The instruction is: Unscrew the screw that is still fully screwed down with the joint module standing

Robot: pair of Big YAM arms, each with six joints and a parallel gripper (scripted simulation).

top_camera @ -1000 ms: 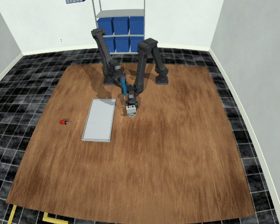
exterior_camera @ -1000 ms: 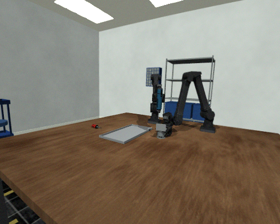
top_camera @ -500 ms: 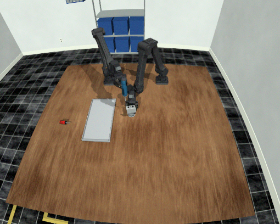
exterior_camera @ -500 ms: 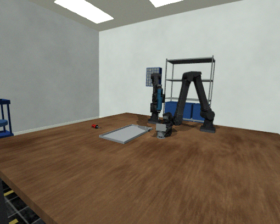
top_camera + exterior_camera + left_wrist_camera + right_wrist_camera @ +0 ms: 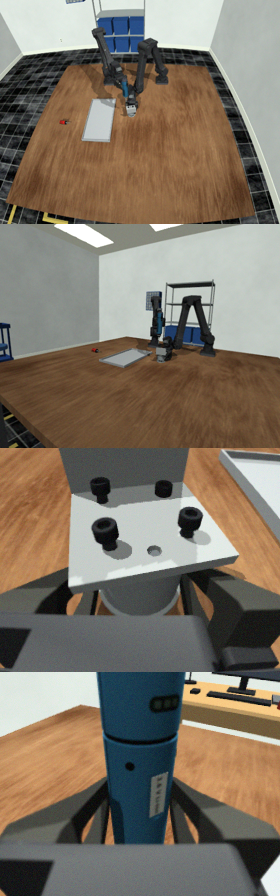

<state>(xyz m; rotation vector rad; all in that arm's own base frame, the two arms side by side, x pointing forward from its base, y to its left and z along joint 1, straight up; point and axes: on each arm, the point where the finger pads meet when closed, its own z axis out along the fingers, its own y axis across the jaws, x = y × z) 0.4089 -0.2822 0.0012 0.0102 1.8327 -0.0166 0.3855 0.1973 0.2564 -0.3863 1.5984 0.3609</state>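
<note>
The joint module [image 5: 132, 113] [image 5: 162, 356] stands on the table, with its grey bracket [image 5: 145, 523] on top. Four black screws sit in the bracket. Three stand raised, among them the near left screw [image 5: 105, 530] and the near right screw [image 5: 190, 519]. The far right screw [image 5: 163, 488] sits low. One small hole [image 5: 155, 551] is empty. My left gripper [image 5: 139, 559] [image 5: 132, 105] is shut on the module's round body below the bracket. My right gripper [image 5: 139, 784] is shut on the blue electric screwdriver [image 5: 140, 762] [image 5: 124, 87] [image 5: 160, 324]. It holds the screwdriver upright, above and just behind the module, clear of the screws.
A flat grey tray [image 5: 99, 121] [image 5: 123, 358] [image 5: 255, 478] lies close beside the module. A small red screwdriver [image 5: 63, 122] [image 5: 94, 350] lies on the table beyond the tray. A shelf with blue bins [image 5: 121, 26] [image 5: 189, 306] stands behind the arm bases.
</note>
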